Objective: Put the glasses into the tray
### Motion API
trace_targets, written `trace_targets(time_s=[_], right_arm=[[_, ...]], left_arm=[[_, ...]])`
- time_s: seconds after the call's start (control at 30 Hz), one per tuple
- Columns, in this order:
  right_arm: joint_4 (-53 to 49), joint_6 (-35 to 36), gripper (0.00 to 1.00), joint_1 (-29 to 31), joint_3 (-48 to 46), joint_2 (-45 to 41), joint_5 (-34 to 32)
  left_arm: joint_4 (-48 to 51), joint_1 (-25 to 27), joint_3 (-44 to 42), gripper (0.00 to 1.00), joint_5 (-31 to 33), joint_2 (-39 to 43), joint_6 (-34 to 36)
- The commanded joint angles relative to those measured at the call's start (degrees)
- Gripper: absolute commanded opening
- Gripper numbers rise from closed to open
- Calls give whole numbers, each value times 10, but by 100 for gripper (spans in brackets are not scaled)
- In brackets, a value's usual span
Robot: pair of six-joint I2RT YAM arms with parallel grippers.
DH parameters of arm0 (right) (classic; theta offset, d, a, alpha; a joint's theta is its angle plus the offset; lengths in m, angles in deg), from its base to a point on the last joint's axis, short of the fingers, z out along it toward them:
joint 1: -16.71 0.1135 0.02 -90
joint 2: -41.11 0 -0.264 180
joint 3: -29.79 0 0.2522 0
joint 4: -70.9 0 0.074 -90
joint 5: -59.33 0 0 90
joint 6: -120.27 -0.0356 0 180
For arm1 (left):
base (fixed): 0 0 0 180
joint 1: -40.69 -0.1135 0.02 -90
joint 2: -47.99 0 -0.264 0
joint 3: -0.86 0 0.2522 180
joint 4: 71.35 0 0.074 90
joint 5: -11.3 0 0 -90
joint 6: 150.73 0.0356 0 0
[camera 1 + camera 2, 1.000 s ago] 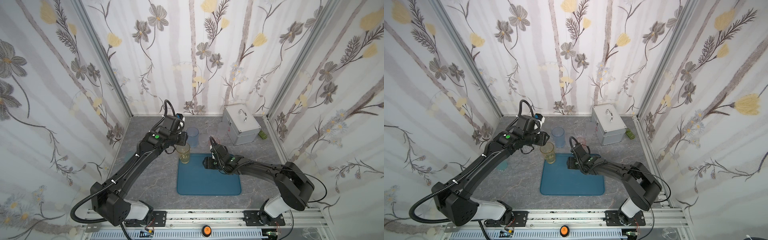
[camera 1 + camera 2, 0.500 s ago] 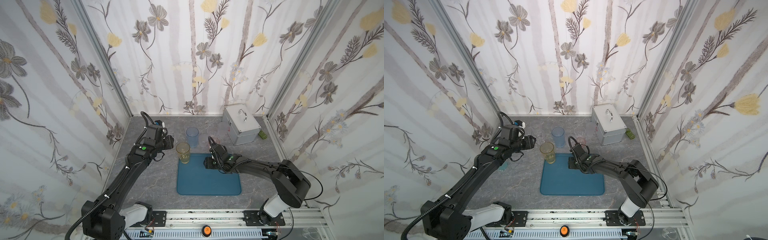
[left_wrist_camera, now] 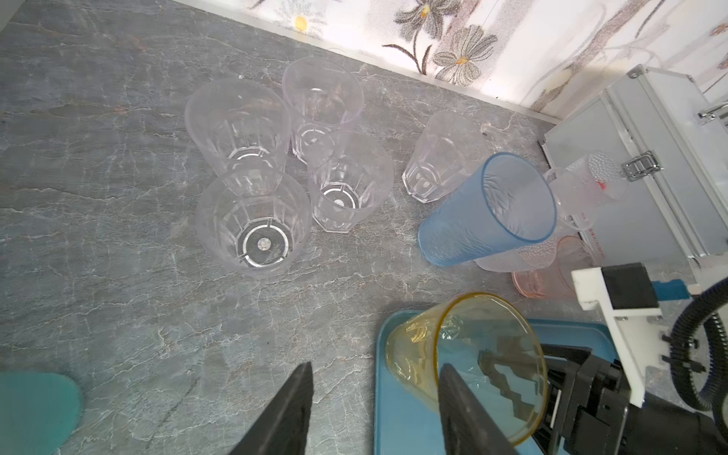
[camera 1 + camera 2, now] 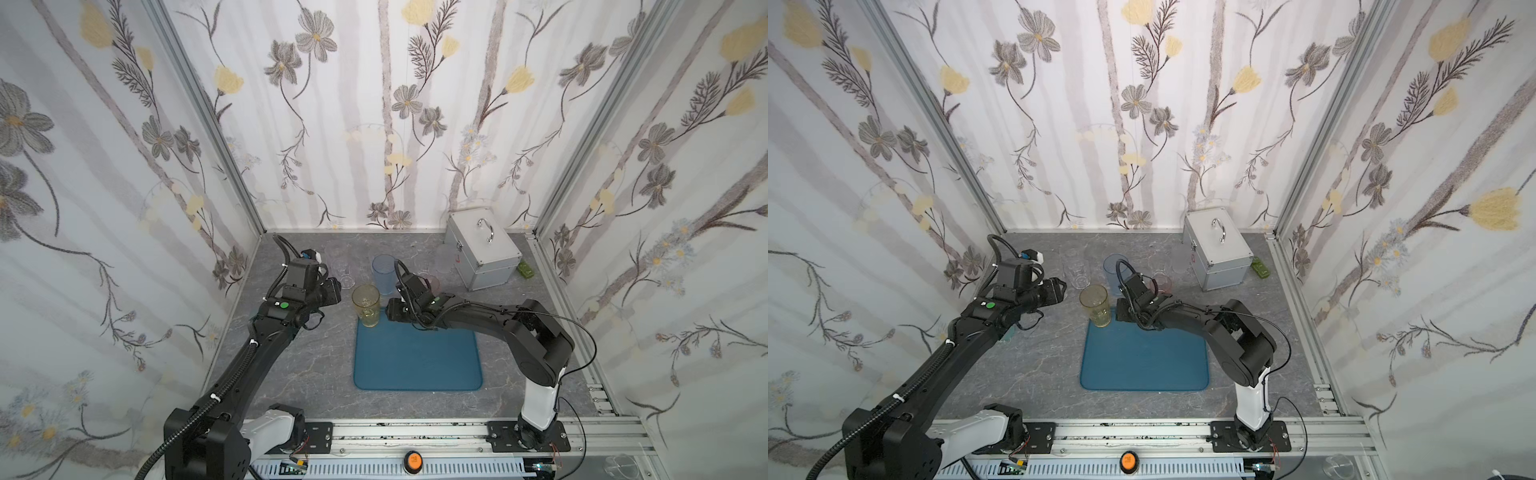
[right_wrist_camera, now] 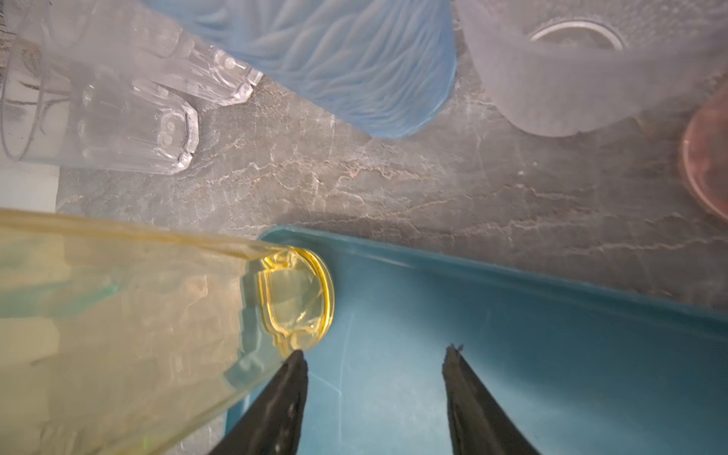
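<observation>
An amber glass (image 4: 365, 305) (image 4: 1095, 305) stands upright in the far left corner of the teal tray (image 4: 415, 365) (image 4: 1142, 365). My left gripper (image 4: 337, 286) (image 4: 1061, 286) hovers open and empty just left of it. In the left wrist view the gripper (image 3: 374, 366) frames bare table and the tray (image 3: 394, 413) edge, with the amber glass (image 3: 465, 354) beside one finger. My right gripper (image 4: 388, 309) (image 5: 374, 350) is open over the tray (image 5: 512, 315), one fingertip close to the base of the amber glass (image 5: 118, 315). Behind stand a blue glass (image 4: 383, 268) (image 3: 472, 224), several clear glasses (image 3: 252, 220) and a pink glass (image 3: 551, 272).
A silver case (image 4: 482, 253) (image 4: 1219, 253) with a handle stands at the back right, with frosted glasses (image 3: 591, 185) in front of it. A small green object (image 4: 525, 270) lies beside the case. A teal thing (image 3: 35, 409) shows at the edge of the left wrist view.
My left gripper has drawn back to the left from above the amber glass on the tray. My right gripper has slid left toward the glass, its jaws a little narrower.
</observation>
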Motion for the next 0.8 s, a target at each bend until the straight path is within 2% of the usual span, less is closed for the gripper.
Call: trace_targets(time_s=[0.0,0.03,0.27,0.47,0.6,0.77], right_arm=[[7,-9,56,1,29,18,15],[5,-10,56,18,35,22,17],[9,-13,56,36,11,16,27],[26,-20,56,15,-51,-24,18],[15,-10,57,14,-57,-33,29],[21,-7,59,14,-86,-59,30]], left_arm=[[-25,-4,-6,54,-2,-1,1],[-27,-6,-8,54,-2,-1,2],[-36,-15,-17,54,-4,0,6],[-45,-19,-9,55,6,-18,2],[-47,-20,-3,55,3,-41,-36],[-61,-35,-46,58,19,-37,-89]])
